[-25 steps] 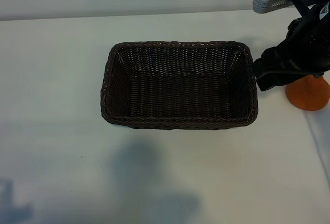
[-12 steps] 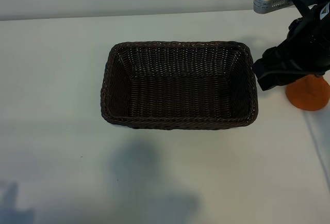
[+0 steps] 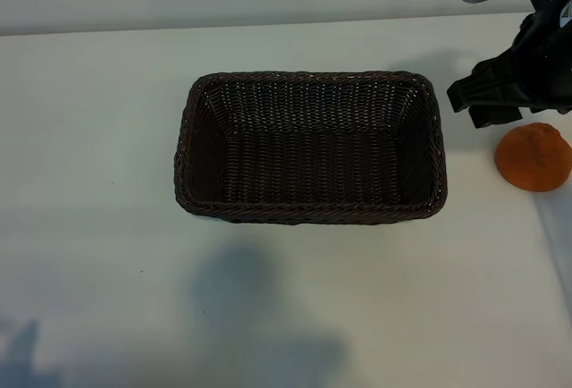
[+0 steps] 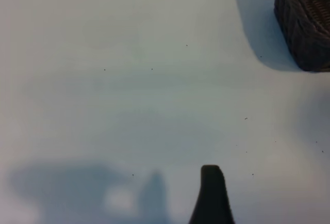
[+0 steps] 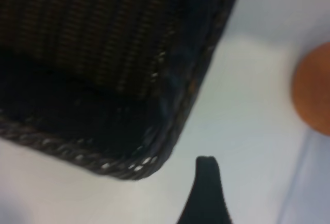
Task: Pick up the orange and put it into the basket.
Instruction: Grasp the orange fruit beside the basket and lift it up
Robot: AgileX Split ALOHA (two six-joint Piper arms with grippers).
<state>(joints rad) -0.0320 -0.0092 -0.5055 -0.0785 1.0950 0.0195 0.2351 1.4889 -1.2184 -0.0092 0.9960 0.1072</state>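
Orange (image 3: 534, 157) sits ungrasped on the surface at 3 o'clock of the empty basket (image 3: 308, 212); my right pincer (image 3: 487, 102), fingers apart, hovers at its 10 o'clock: pickup and drop both remain.

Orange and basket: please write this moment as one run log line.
orange: on table, right of basket | basket: empty | right gripper: open, above table between them, holding nothing | left gripper: open, idle

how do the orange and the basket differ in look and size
The orange is small, round, smooth and bright orange; the basket is far larger, rectangular, woven and dark brown. The orange is solid, the basket hollow with nothing in it. Both sit on the white table, apart.
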